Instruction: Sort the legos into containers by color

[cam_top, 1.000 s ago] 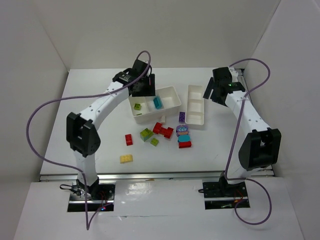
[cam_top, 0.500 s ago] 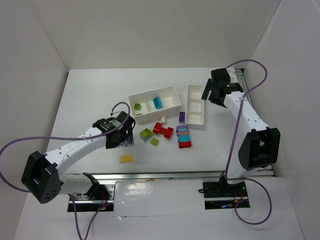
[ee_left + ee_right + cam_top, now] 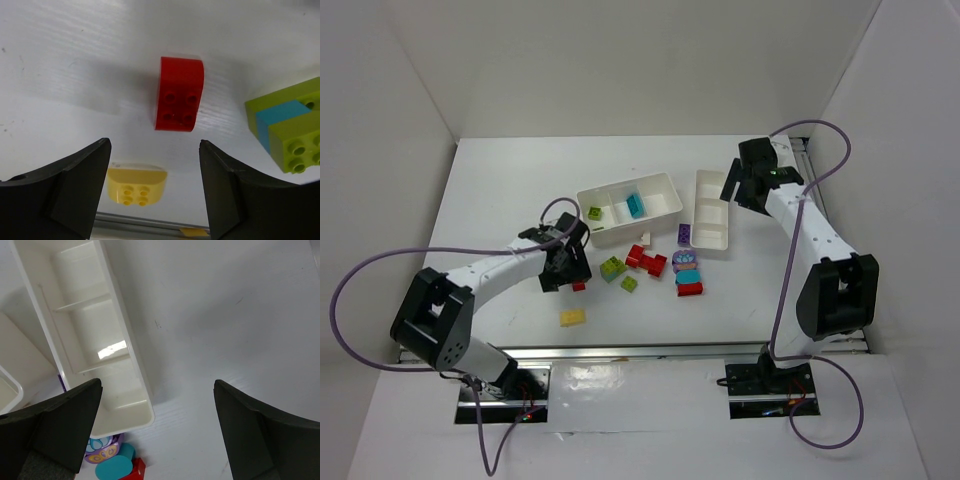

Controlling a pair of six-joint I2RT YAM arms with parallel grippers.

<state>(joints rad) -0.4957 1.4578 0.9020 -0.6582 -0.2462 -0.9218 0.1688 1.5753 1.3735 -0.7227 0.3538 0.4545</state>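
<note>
Hovering left of centre in the overhead view, my left pincer (image 3: 565,270) stands with its jaws apart, holding nothing and touching nothing. In its wrist view the left pincer (image 3: 155,145) frames mostly table, with a yellow brick low between the finger tips. A red brick (image 3: 179,94) lies flat just above the gap, in the upper centre. A lime-and-teal brick (image 3: 287,132) sits at the right edge.

Right of it in the overhead view, the wider tray (image 3: 650,222) sits at centre, holding a lime brick (image 3: 594,213) and a teal brick (image 3: 636,206) in separate compartments. Loose legos (image 3: 647,260) lie on the table just below it. The narrower tray (image 3: 710,222) is just right of it.

At upper right, my right pincer (image 3: 735,188) has its jaws wide apart, empty, above the narrower tray's right side.
</note>
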